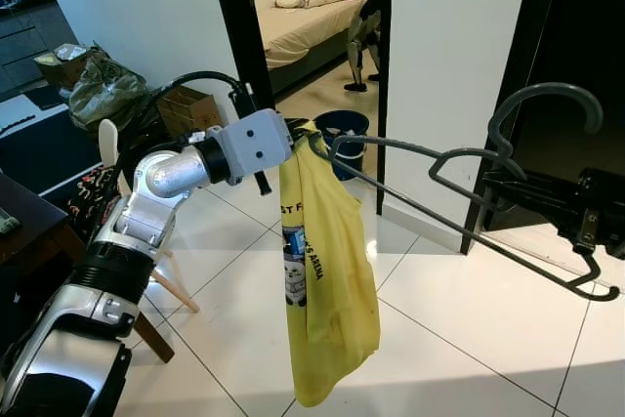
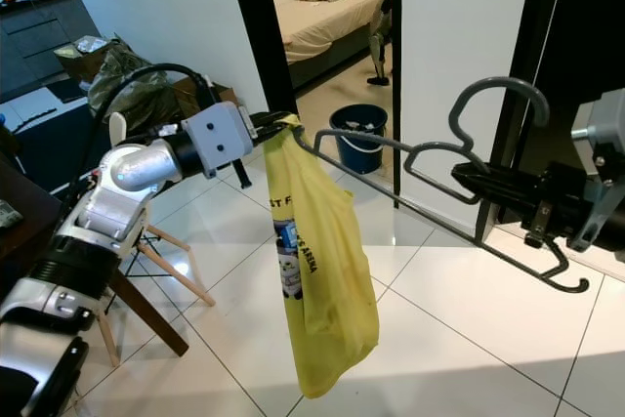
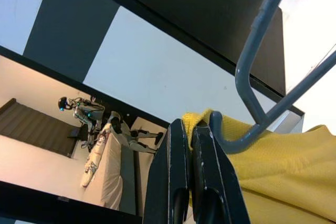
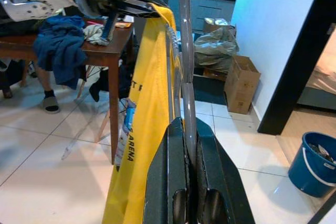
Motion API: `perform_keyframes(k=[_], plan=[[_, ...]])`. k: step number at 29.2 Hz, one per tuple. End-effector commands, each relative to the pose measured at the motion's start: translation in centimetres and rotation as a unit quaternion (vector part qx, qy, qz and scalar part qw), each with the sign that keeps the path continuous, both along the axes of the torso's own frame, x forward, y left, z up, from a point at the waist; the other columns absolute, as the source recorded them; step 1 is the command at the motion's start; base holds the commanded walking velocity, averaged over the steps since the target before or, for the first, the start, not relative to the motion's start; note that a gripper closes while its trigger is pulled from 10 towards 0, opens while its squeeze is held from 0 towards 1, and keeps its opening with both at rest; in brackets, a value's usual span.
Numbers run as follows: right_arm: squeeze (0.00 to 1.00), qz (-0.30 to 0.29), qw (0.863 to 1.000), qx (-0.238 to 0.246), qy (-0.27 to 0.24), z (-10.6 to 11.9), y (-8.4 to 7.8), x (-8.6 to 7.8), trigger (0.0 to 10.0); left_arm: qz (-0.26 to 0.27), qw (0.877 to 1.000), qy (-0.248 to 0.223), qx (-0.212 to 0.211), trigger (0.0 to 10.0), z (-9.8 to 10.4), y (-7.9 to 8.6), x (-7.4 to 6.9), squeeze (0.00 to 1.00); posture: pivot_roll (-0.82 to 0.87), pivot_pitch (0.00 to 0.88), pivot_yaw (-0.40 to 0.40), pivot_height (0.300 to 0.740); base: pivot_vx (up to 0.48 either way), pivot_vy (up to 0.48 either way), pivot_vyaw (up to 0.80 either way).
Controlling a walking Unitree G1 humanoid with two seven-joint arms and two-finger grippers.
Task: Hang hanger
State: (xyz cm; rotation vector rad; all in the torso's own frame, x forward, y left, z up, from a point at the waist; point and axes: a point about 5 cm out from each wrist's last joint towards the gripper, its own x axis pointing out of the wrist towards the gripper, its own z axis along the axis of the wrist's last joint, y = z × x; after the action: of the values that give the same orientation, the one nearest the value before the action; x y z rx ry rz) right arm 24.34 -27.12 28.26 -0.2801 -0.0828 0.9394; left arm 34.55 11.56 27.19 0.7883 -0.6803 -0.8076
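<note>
Silver forearm of the left arm rises from the near corner in the eye views; its left gripper (image 1: 293, 134) pinches the yellow shirt (image 1: 327, 271) beside one end of the grey hanger (image 1: 459, 168). Print reads "ARENA". Right gripper (image 2: 469, 175) clamps the hanger near its hook. Open tiled floor (image 1: 459, 329) lies below. Left wrist: fingers (image 3: 210, 182) closed on cloth. Right wrist: fingers (image 4: 210, 182) squeeze the hanger bar; a wooden table (image 4: 113, 38) stands beyond.

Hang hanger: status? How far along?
Done: the yellow shirt is held up against one end of the grey hanger. In hand: left pincer is shut on the shirt at that end, right pincer is shut on the hanger's bar, holding it in mid-air above the tiled floor. Left: getting the shirt onto the hanger and hooking it somewhere; the hook is free.
</note>
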Motion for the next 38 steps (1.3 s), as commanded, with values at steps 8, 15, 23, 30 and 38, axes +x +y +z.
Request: perform_keyframes(k=[8, 15, 23, 30, 38], plan=[[0.00, 0.035, 0.999, -0.008, 0.016, -0.8, 1.4, -0.2, 10.0, -0.005, 1.000, 0.003, -0.003, 10.0, -0.1, 0.0, -0.2, 0.00, -0.08, 0.000, 0.157, 0.740, 0.000, 0.000, 0.00], [0.00, 0.018, 0.999, -0.039, 0.018, -1.4, 1.7, 0.4, 10.0, -0.006, 1.000, 0.006, -0.006, 10.0, -0.2, -0.1, -0.3, 0.00, -0.08, 0.000, 0.157, 0.740, 0.000, 0.000, 0.00], [0.00, 0.000, 0.998, -0.059, 0.012, -1.9, 2.1, 0.9, 10.0, -0.008, 1.000, 0.012, -0.013, 10.0, -0.2, -0.2, -0.3, 0.00, -0.08, 0.000, 0.157, 0.740, 0.000, 0.000, 0.00], [0.00, 0.007, 0.999, -0.052, 0.010, -2.0, 2.8, 0.9, 10.0, -0.011, 1.000, 0.015, -0.015, 10.0, -0.3, -0.3, -0.3, 0.00, -0.09, 0.000, 0.161, 0.740, 0.000, 0.000, 0.00], [0.00, -0.006, 1.000, -0.014, -0.009, -2.4, 5.3, 2.1, 10.0, -0.017, 0.999, 0.023, -0.023, 10.0, -0.7, -1.0, -0.4, 0.00, -0.09, 0.000, 0.165, 0.740, 0.000, 0.000, 0.00]])
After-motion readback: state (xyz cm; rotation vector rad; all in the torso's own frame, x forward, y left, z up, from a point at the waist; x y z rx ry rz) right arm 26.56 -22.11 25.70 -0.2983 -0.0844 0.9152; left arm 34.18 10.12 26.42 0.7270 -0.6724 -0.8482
